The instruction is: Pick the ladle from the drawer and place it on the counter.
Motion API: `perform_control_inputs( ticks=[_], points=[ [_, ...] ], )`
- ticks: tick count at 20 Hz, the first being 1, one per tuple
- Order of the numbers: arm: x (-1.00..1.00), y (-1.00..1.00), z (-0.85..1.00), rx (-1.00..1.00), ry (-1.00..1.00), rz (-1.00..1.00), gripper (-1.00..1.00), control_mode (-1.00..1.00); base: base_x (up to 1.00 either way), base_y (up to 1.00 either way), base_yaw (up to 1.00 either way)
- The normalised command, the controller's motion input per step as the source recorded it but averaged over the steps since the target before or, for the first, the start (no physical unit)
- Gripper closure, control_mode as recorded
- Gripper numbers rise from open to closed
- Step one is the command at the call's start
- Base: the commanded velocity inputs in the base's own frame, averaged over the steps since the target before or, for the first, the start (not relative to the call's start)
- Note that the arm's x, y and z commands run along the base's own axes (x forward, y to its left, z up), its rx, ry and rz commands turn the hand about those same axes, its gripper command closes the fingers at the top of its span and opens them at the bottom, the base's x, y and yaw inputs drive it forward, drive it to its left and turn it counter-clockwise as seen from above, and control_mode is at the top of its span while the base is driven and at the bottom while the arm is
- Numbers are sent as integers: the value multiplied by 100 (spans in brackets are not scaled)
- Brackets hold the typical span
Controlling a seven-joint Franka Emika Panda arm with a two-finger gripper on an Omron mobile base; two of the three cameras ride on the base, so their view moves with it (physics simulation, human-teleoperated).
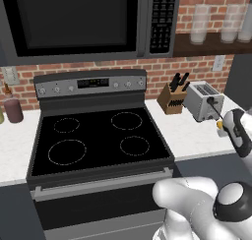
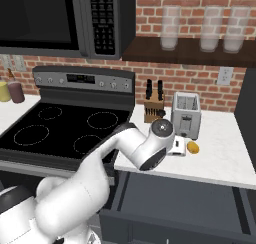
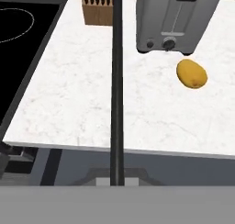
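The table (image 3: 92, 103) is a white, faintly veined stone-like slab with a smooth matt face, over flat dark grey drawer fronts (image 2: 180, 198). A long dark handle (image 3: 117, 81) rising straight ahead of the gripper looks like smooth matt metal or plastic. Beyond it, the toaster (image 3: 176, 16) has a brushed silver metal shell, and the knife block (image 3: 98, 9) is pale wood. The stovetop (image 1: 98, 140) is glossy black glass; the wall (image 1: 162, 72) is rough red brick.

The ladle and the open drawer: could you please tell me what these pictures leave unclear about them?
- Ladle: in the hand view a dark handle runs out past the top edge; its bowl cannot be seen.
- Drawer: in the right base view its inside is in plain view and looks empty.
- Fingers: their hold on the handle lies behind the grey band.
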Motion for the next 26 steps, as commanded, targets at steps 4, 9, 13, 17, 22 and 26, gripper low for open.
perform_control_inputs(
  ticks=[4,9,13,17,22,26],
  points=[
    [46,11,-33,-3,7,0,100,-100,0,0,0],
    [38,12,-34,-4,2,0,100,-100,0,0,0],
    [25,4,-29,-1,0,0,100,-100,0,0,0],
    [28,5,-31,-4,12,0,100,-100,0,0,0],
    [31,11,-36,-9,21,0,100,-100,0,0,0],
    [28,6,-26,-2,10,0,100,-100,0,0,0]
  ],
)
